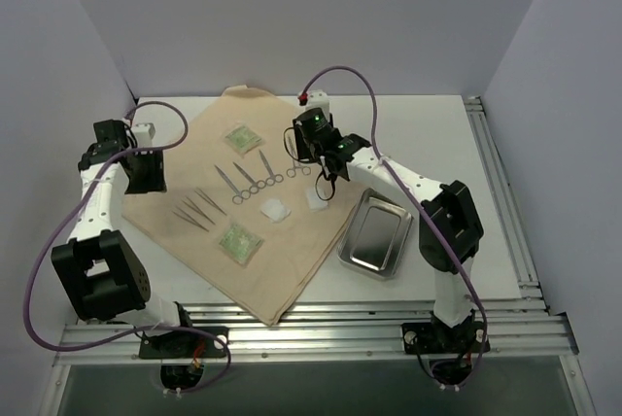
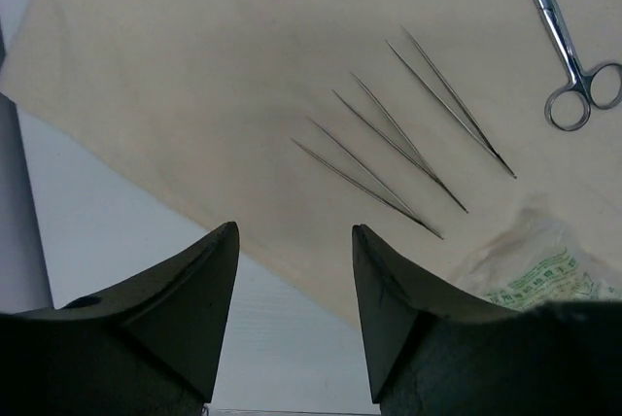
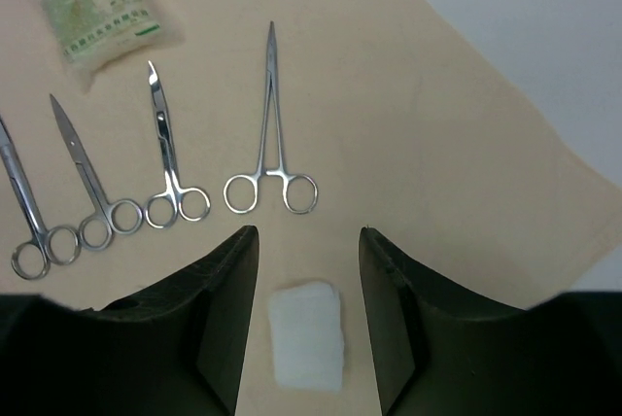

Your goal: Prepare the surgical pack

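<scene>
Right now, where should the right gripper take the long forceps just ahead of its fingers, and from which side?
Probably pinch the forceps across the paired shanks just ahead of the ring handles, coming straight down. It lies flat on the cloth, and the open right gripper has a finger on either side of its long axis.

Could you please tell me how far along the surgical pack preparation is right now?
Done, apparently: the cloth is spread flat, with forceps, tweezers, green packets and gauze pads laid out on it. In hand: nothing is gripped. The right gripper hovers open over one pad, and the left gripper is open near the tweezers. Left: the steel tray looks empty, and nothing is wrapped.
</scene>
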You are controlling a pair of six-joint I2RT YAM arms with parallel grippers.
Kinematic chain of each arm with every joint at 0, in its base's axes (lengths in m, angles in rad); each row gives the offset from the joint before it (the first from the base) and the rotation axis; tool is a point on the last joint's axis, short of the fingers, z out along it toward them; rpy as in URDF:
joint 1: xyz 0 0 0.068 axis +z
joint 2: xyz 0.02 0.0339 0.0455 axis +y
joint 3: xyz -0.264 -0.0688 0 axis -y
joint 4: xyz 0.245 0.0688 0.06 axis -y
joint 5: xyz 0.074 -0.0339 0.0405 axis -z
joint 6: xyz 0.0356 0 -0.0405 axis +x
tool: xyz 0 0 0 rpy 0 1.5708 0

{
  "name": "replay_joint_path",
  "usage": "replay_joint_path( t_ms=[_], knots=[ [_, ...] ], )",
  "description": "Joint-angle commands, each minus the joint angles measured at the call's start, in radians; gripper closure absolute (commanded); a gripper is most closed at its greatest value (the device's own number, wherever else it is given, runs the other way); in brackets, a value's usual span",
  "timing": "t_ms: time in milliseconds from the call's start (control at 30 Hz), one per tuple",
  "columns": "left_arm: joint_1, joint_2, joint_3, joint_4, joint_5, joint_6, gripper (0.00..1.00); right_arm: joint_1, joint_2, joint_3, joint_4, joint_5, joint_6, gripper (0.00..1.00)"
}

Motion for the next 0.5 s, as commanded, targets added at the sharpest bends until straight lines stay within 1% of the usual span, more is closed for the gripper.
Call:
replay_joint_path(
  t_ms=[0,33,67,133,200,267,367,433,467],
  knots=[
    [-0.04,0.025,-0.034,-0.05,0.042,-0.028,0.41,0.028,-0.028,-0.044,0.025,0.07,0.017,0.58],
    [-0.063,0.038,-0.039,-0.045,0.022,-0.039,0.42,0.033,-0.045,-0.068,0.058,0.081,0.021,0.58],
    [-0.109,0.048,-0.043,-0.047,-0.022,-0.059,0.43,0.036,-0.056,-0.093,0.071,0.084,0.023,0.58],
    [-0.14,0.078,-0.045,-0.048,-0.05,-0.083,0.45,0.039,-0.089,-0.172,0.129,0.088,0.038,0.59],
    [-0.149,0.104,-0.04,-0.058,-0.055,-0.112,0.49,0.039,-0.114,-0.223,0.155,0.088,0.043,0.59],
    [-0.149,0.15,-0.036,-0.067,-0.102,-0.135,0.53,0.041,-0.148,-0.289,0.185,0.093,0.049,0.6],
    [-0.157,0.189,-0.031,-0.071,-0.104,-0.152,0.54,0.042,-0.186,-0.355,0.214,0.096,0.046,0.6],
    [-0.191,0.203,-0.034,-0.065,-0.108,-0.175,0.54,0.041,-0.206,-0.381,0.23,0.102,0.04,0.6],
    [-0.2,0.207,-0.034,-0.059,-0.14,-0.191,0.54,0.041,-0.211,-0.401,0.235,0.107,0.037,0.61]
  ],
)
